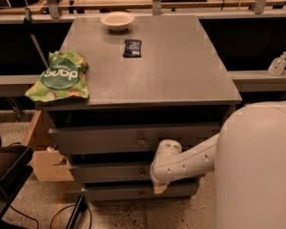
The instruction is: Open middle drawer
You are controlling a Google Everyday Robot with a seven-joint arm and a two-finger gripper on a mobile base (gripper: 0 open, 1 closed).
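Grey cabinet w/ three drawers stacked in front. The middle drawer sits between the top drawer and the bottom drawer; only its flat front shows, w/ a dark gap above it, so its inside is not visible. Same for the other two drawers, contents hidden. On the cabinet top: a pale bowl at the far edge, a small dark packet near it toward the centre, and a green snack bag on the left edge, hanging a bit over. A cardboard box stands on the floor left of the cabinet, its inside is hidden. The white arm comes from the robot body at the right, goes approx. horizontal to the left, then bends down at a round wrist joint. The gripper is at the middle drawer front, right beside its centre, and reaches down to the top edge of the bottom drawer. Cannot tell if the pincer is open or closed, but it does not hold the knob yet.
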